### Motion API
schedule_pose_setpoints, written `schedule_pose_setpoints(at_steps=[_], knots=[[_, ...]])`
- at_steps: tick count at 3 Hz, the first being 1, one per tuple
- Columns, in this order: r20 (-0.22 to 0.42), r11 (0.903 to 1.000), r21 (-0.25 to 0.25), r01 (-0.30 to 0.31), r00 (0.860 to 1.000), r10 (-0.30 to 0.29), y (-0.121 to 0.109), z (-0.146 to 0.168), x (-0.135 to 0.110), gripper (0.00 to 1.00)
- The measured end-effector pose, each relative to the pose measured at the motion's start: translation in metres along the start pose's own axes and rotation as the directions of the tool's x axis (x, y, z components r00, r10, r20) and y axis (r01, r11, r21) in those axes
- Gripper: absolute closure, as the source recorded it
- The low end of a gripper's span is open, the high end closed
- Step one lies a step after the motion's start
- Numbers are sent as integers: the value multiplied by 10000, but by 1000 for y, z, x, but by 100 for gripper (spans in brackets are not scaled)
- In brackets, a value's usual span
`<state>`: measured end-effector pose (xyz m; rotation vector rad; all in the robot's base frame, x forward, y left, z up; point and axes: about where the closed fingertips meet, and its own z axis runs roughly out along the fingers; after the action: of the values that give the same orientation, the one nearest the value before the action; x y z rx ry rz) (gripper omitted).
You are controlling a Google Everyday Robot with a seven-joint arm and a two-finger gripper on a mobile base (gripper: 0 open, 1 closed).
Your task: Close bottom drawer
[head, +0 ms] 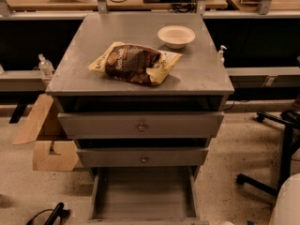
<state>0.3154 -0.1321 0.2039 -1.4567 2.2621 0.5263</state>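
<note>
A grey cabinet [89, 60] is standing on a speckled floor. Its bottom drawer [143, 196] is sitting pulled out at the cabinet's base, showing a bare grey tray. The middle drawer [143, 157] and top drawer [140, 124] are sitting shut above it. A snack bag [133, 63] and a pale bowl [176, 35] are resting on the cabinet's top. The gripper is lying outside the view, so I cannot tell its jaw state.

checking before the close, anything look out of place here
The bottom drawer is pulled far out, while the other drawers sit nearly shut. A chip bag lies askew on the cabinet top. The gripper is not in view.
</note>
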Motion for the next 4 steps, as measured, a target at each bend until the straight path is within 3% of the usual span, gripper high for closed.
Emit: schedule_pose_setpoints(at_steps=[1,2,3,4], knots=[[-302,9998,137,116,9995,-112,-22,33,14,100],[-298,9998,133,114,9995,-110,-22,34,14,100],[-123,9998,186,37,9999,-34,-34,60,9,100],[241,9985,546,30,9997,-43,-60,81,-2,100]])
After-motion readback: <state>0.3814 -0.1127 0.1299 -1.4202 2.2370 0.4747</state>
